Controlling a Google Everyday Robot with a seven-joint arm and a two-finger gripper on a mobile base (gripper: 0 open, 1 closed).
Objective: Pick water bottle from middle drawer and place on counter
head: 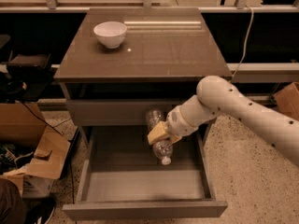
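Observation:
The water bottle (157, 129) is a clear ribbed bottle with a white cap, held tilted with the cap pointing down. My gripper (160, 133) is shut on its middle and holds it in the air above the open middle drawer (140, 183), in front of the drawer front above. The white arm reaches in from the right. The counter (159, 48) is the glossy grey-brown top of the cabinet, behind and above the bottle.
A white bowl (110, 33) stands at the counter's back left. Cardboard boxes (32, 148) lie on the floor to the left of the cabinet. A cable (243, 36) hangs at the back right. Speckled floor lies to the right.

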